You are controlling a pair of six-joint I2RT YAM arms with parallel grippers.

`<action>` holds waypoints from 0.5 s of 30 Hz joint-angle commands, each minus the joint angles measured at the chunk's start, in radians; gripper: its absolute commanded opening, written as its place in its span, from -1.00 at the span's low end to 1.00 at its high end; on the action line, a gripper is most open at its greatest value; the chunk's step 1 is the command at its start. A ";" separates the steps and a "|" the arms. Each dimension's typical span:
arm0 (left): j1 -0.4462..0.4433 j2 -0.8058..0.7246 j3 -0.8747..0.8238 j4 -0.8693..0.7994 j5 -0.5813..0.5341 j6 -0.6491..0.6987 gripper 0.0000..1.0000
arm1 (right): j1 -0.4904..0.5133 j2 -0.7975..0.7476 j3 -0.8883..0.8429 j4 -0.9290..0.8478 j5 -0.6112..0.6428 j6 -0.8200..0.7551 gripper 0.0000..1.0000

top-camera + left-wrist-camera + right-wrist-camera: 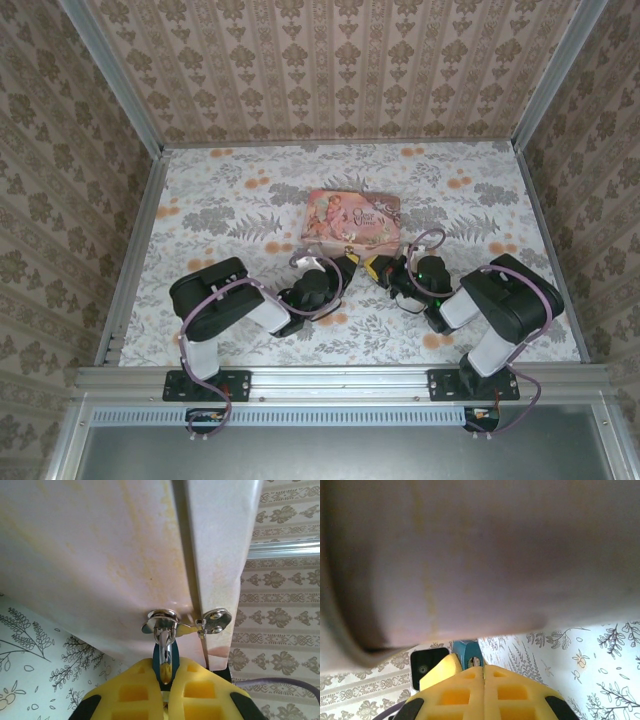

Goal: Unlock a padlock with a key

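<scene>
The padlock (161, 661) is a small blue body with a chrome shackle (164, 639) hooked through the hasp (161, 618) on the front of the pink tin (352, 222). My left gripper (165, 674) is shut on the padlock's body from below. In the right wrist view the padlock (464, 651) shows its keyhole face, and a sliver of the key (476, 661) sits in the keyhole. My right gripper (483, 666) is shut with its tips right at that keyhole; the rest of the key is hidden between its pads. From above, both grippers (340, 268) (377, 268) meet at the tin's near side.
The tin stands mid-table on the floral cloth (220, 200). Its front carries a riveted hasp plate (216, 620). Patterned walls (330, 60) close in the back and both sides. The left arm's yellow finger (437, 672) sits just left of my right gripper.
</scene>
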 commanded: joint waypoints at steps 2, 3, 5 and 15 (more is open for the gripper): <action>-0.088 -0.002 0.003 0.107 0.232 0.014 -1.00 | -0.015 0.020 0.061 0.039 0.003 0.028 -1.00; -0.088 0.000 0.000 0.109 0.235 0.014 -1.00 | -0.016 0.021 0.063 0.039 -0.002 0.034 -1.00; -0.087 0.005 -0.006 0.110 0.236 0.013 -1.00 | -0.024 0.025 0.066 0.036 -0.016 0.044 -1.00; -0.088 0.007 -0.010 0.110 0.250 0.027 -1.00 | -0.048 0.088 0.101 0.038 -0.107 0.029 -1.00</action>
